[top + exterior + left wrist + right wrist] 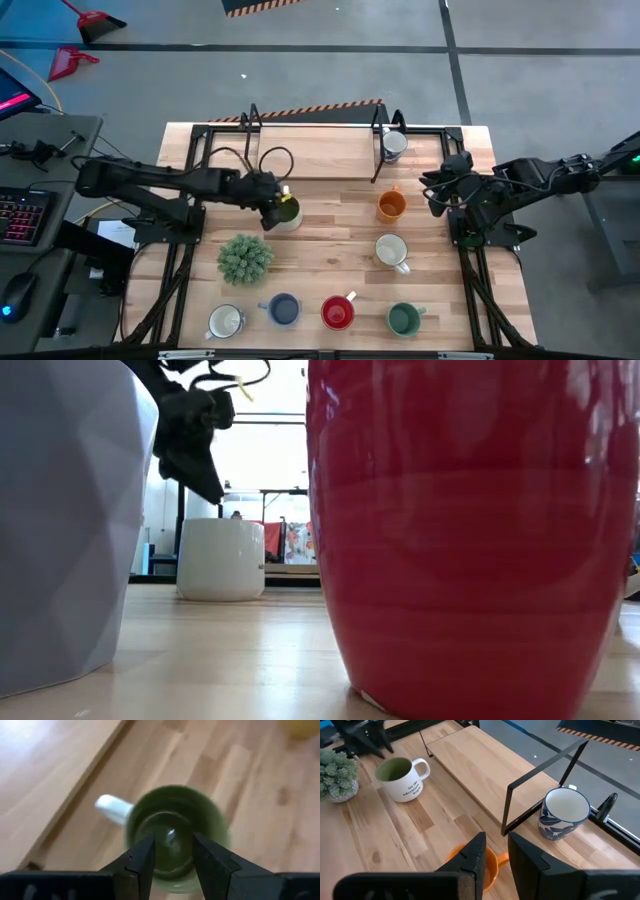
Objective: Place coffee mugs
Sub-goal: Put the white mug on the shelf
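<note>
— Where is the left tool (pixel 280 205) right now?

— Over the white ceramic mug with the olive-green inside (pixel 287 212), near the middle of the wooden tabletop (pixel 340 190). In its wrist view the two dark fingers (pixel 142 862) stand apart above the mug's mouth — nothing is pinched between them, and the mug's white handle pokes out to one side.

— And the right tool (pixel 440 190)?

— It hangs by the right side of the tabletop, just beside the orange ceramic mug (pixel 391 205). Its wrist view shows a narrow gap between the fingers, with nothing held.

— The other mugs?

— A blue-and-white patterned mug (pixel 394 145) stands beside the raised wooden shelf (pixel 320 150) at the far edge, outside a black wire frame. A cream mug (pixel 391 250) sits below the orange one. Along the near edge there is a row: a white mug (pixel 226 321), a blue mug (pixel 284 308), a red mug (pixel 338 312) and a dark green mug (pixel 404 319).

— Anything else on there?

— A bushy green plant in a pale faceted pot (pixel 245 257), just in front of the olive mug.
</note>
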You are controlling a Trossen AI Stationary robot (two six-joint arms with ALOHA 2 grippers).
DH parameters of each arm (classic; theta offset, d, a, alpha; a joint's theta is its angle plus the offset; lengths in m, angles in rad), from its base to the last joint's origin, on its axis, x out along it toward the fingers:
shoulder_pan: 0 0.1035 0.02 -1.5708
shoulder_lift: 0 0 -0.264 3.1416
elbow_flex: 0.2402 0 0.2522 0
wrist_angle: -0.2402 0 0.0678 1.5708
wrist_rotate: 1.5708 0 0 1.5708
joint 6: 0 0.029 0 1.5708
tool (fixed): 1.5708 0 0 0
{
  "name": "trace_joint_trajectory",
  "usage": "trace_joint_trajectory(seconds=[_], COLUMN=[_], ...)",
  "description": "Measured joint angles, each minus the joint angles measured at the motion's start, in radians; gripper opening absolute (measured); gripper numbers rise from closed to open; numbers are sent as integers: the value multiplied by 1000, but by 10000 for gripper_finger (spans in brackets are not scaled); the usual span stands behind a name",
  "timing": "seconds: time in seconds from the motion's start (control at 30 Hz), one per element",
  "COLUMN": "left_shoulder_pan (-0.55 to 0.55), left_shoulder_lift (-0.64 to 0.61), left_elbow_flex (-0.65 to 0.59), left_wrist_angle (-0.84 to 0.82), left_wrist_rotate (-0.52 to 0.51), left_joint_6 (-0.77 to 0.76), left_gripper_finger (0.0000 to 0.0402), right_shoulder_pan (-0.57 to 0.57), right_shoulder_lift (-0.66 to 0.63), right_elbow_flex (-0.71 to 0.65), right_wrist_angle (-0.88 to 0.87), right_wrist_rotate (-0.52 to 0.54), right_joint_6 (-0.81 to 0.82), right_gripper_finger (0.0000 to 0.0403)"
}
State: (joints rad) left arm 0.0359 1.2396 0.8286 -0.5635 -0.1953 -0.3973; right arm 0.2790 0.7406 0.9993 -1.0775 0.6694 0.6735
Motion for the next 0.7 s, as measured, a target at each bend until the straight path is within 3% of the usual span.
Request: trace_joint_trajectory(seconds=[0.27,0.47,0.7], left_shoulder_pan=[51,57,57], left_shoulder_lift=[149,254,301], left_elbow_flex=[161,212,219], left_wrist_angle=[-212,-247,-241], left_wrist_rotate=[-37,2,-67], left_joint_6=[36,59,40], left_gripper_finger=[115,115,115], right_shoulder_pan=[0,0,0], right_shoulder_lift=[0,0,0], right_elbow_flex=[0,0,0], right_wrist_angle=[-3,-3,-3], right_wrist_rotate=[-38,-71,-91], right_joint_6=[0,0,-10], right_gripper_finger=[69,69,69])
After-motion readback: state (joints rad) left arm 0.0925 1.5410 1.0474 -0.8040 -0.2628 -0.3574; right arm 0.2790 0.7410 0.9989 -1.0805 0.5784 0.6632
